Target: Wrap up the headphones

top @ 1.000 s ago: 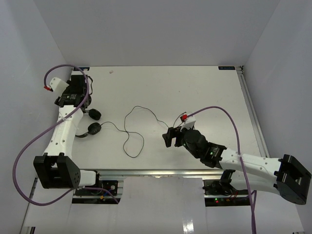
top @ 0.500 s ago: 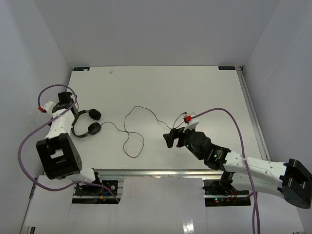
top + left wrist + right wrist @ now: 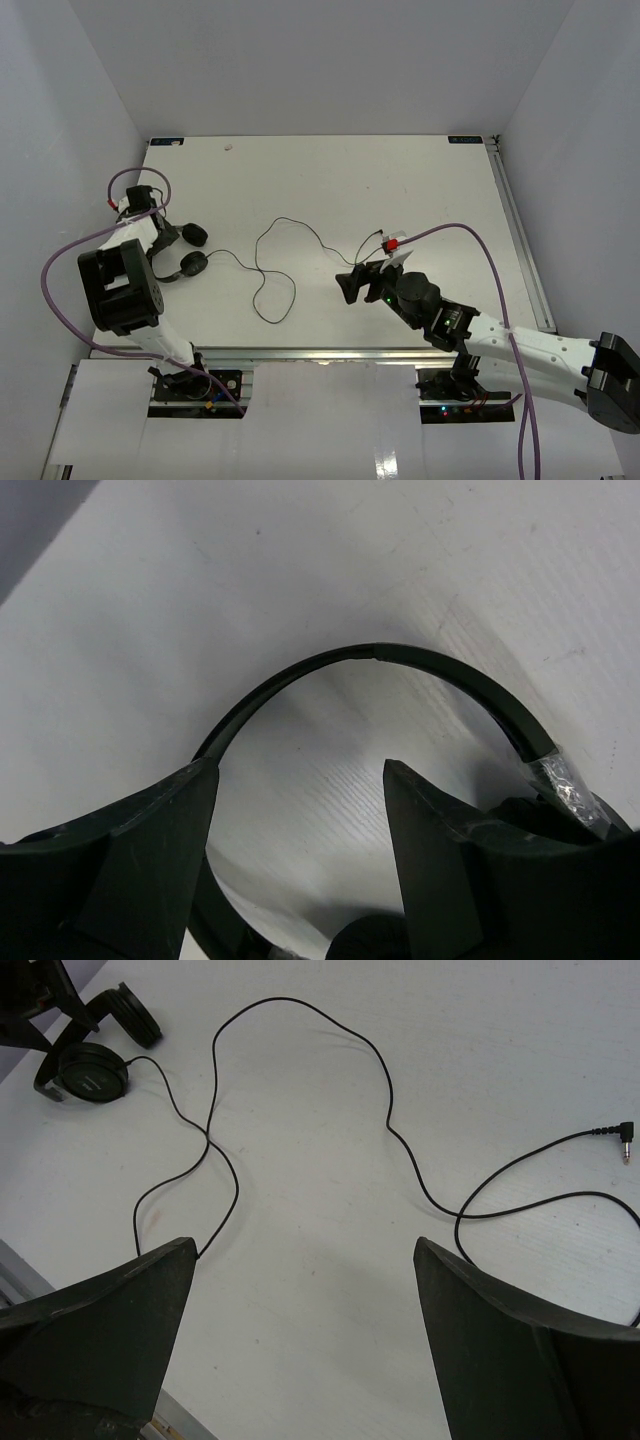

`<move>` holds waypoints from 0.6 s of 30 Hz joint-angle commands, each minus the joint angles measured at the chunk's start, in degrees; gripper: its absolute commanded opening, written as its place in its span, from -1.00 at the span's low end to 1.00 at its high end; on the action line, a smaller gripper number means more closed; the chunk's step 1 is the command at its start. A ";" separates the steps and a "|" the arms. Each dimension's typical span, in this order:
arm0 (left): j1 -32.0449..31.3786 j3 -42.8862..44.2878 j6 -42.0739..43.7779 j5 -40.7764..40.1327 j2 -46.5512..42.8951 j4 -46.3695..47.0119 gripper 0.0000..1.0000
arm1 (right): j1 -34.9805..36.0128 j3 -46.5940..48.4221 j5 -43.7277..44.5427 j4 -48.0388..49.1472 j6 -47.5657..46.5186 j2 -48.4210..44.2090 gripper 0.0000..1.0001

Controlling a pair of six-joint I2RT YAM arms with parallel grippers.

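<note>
Headphones (image 3: 193, 264) on white table (image 3: 400, 180), pale walls (image 3: 300, 60) around, left end effector (image 3: 298, 770) wide, right end effector (image 3: 302, 1245) wide

The headphones (image 3: 193, 264) are lying at the left side of the white table (image 3: 400, 180), the two earcups side by side. The left gripper (image 3: 163, 238) is pointing down at the headband, just left of the earcups. The thin black cable (image 3: 283, 220) is trailing right in loose loops toward the middle. The right gripper (image 3: 353, 283) is hovering by the cable's far end, well apart from the earcups. Purple robot cables (image 3: 470, 235) are arching over both arms.
</note>
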 commanded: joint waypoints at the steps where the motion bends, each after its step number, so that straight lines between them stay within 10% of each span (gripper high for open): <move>1: 0.16 1.70 1.73 1.10 2.55 1.32 0.56 | 0.18 -1.21 0.42 3.60 -1.06 -2.10 0.93; 18: 0.16 3.76 4.69 -6.09 -3.51 -0.01 0.55 | 0.27 -0.95 0.24 3.17 -1.27 -2.59 0.95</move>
